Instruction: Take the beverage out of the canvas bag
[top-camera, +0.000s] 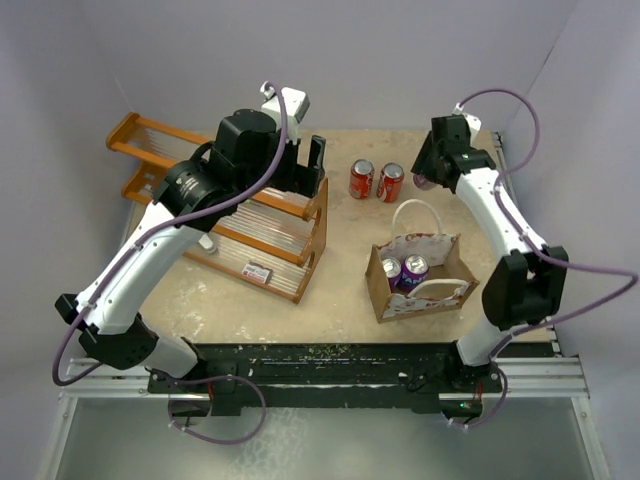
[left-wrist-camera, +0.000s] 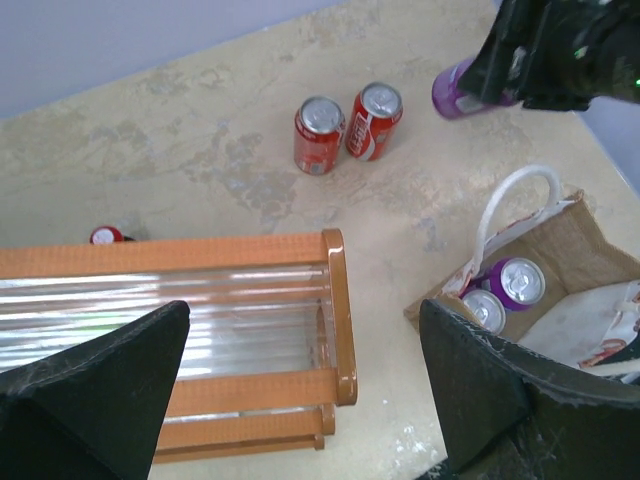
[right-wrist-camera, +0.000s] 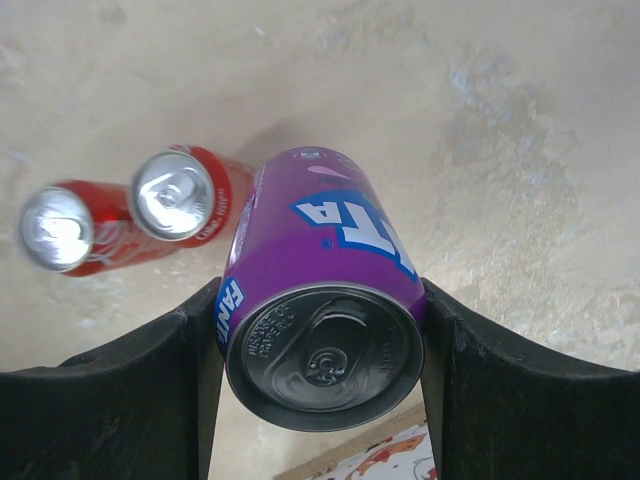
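Right gripper (right-wrist-camera: 320, 335) clamped on a purple can (right-wrist-camera: 318, 255) outside the canvas bag (top-camera: 436, 296)
Left gripper (left-wrist-camera: 300, 335) wide open and empty (two cans (top-camera: 415, 266) stand inside)

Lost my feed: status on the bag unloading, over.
Left gripper open over wooden rack. Right gripper shut on purple soda can, out of tan canvas bag. Two more purple cans inside.

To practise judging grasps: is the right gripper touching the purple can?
Touching. Right wrist view: the right gripper clamps the purple can, fingers flush on both sides.
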